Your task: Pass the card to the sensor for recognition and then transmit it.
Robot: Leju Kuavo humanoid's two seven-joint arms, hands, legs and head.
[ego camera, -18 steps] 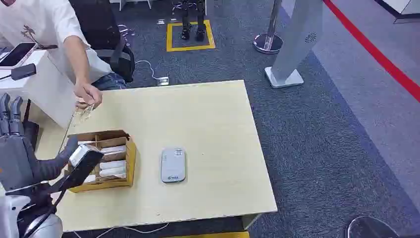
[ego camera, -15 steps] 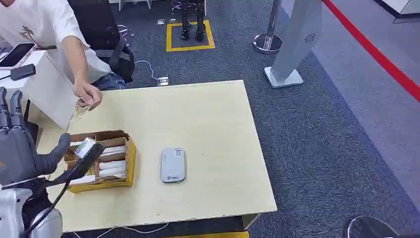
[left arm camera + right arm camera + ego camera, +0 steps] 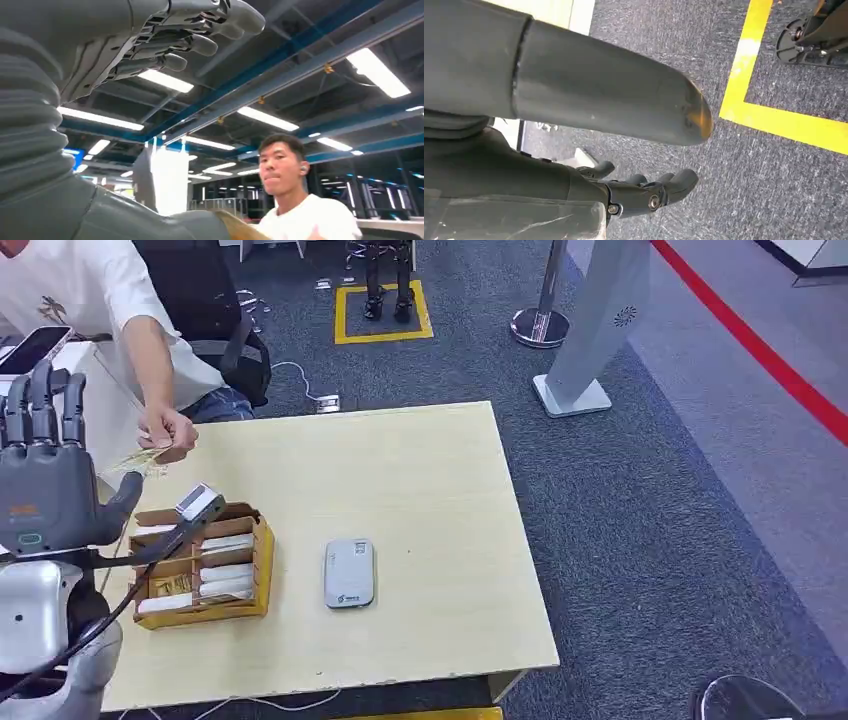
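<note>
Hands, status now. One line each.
Left hand: raised beside the cardboard box, open and empty.
Right hand: hanging over the carpet, fingers open, nothing seen in it.

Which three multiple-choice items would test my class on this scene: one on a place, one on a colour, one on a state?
1. Where is the grey sensor?
A. On the table, beside the box
B. Inside the box
C. On the carpet

2. What colour is the square outline on the floor beyond the table?
A. Red
B. Yellow
C. Blue

3. What is the left robot hand doing?
A. Lying flat on the table
B. Pressing the sensor
C. Staying open and empty, raised

Answers:
1 A: the sensor lies on the table, apart from the box.
2 B: the square outline is yellow.
3 C: the left robot hand is open and empty with its fingers upright.
</note>
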